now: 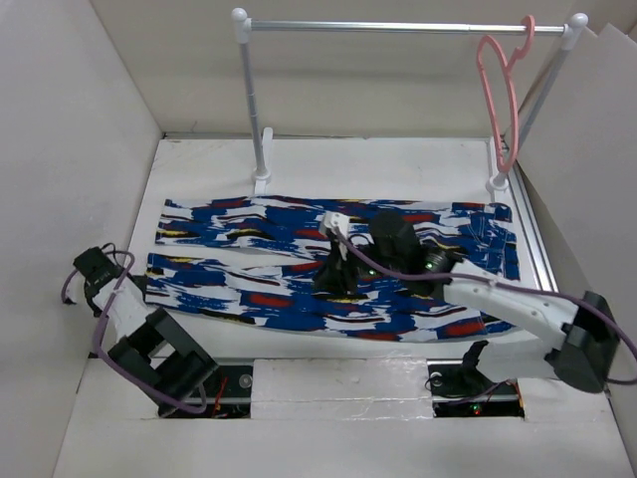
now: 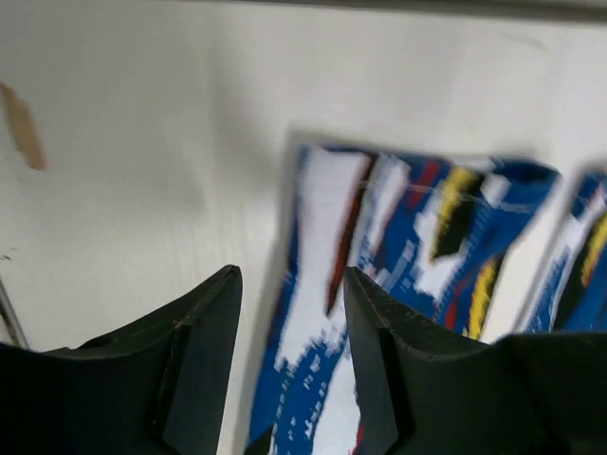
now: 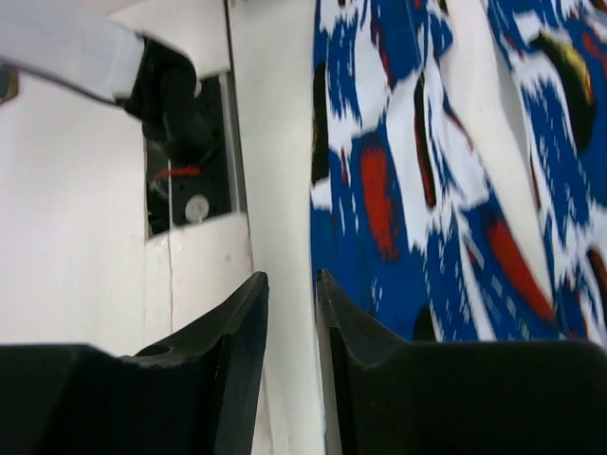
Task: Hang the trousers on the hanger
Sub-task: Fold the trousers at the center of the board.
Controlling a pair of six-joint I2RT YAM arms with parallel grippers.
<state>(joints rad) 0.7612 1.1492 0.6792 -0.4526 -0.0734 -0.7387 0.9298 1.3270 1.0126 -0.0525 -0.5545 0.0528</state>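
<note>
Overhead, hanger (image 1: 503, 105) hooked on silver rail (image 1: 398, 27); trousers (image 1: 259, 299) flat on table (image 1: 199, 169); left gripper (image 2: 289, 284) parted, empty; right gripper (image 3: 292, 284) narrowly parted, empty.

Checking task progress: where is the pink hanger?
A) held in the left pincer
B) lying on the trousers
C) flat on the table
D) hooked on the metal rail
D: the hanger hangs by its hook on the rail, near its right end, apart from the trousers lying flat.
</note>
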